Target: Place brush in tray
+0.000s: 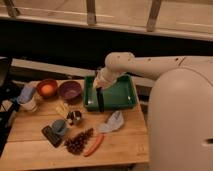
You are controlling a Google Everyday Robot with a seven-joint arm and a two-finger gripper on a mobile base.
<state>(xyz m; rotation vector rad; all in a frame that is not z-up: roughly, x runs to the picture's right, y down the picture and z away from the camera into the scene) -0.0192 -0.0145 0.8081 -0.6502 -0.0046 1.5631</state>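
The green tray (125, 94) lies at the back right of the wooden table. My arm reaches in from the right, and my gripper (99, 85) hangs over the tray's left part. It is shut on the top of the brush (100, 101), a slim black tool that hangs nearly upright. The brush's lower end is down at the tray's front left rim. I cannot tell whether it touches the tray.
Left of the tray stand a purple bowl (70, 90) and an orange bowl (46, 88). In front lie a pale cloth (113, 122), a dark block (51, 135), a bunch of grapes (79, 142), a red-orange stick (94, 145) and a small blue cup (59, 126).
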